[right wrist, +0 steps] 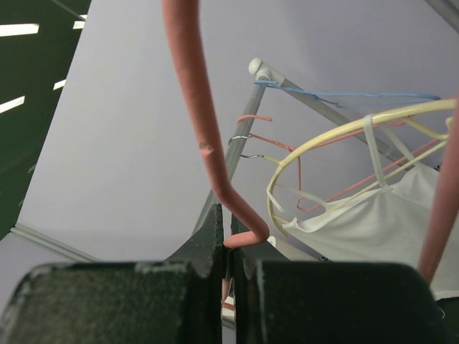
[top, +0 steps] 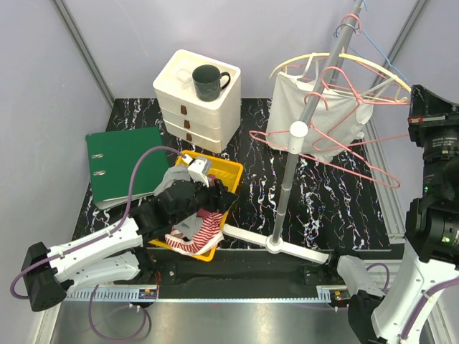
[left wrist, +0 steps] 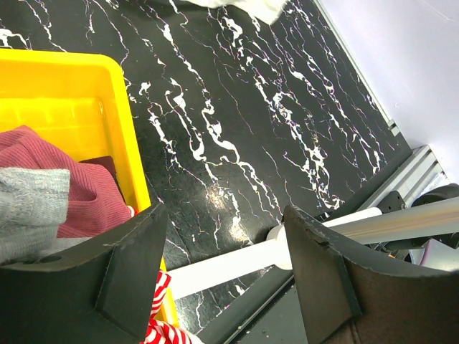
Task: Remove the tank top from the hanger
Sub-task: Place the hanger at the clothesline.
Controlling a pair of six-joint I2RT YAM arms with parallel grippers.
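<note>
- The left claw hangs low at the near left with its fingers well apart and nothing between them. It sits over the rim of the yellow bin, which holds loose clothes.
- Just right of the bin, the white foot of the clothes rack rests on the table. Its grey pole leans up and away toward the far right.
- The right claw is raised on the right side, fingers pressed together and clamped on the thin wire of a pink hanger. This wire is not the one carrying the garment.
- The tank top is white and hangs on the rack over the far right of the table. Its straps are looped over a cream hanger, and its body drops straight down from that hanger.
- In the right wrist view the top lies beyond the right claw and off to its right. In the overhead view it lies to the left of that arm.
- The cream hanger's long bar runs roughly left to right across the overhead view, so the straps probably need to slide off sideways along it.
- The right arm is clearly nearer to the top, while the left claw is well apart from it, down by the bin.
- At the far left stand white drawers with a dark mug on top, with a green binder nearer.
</note>
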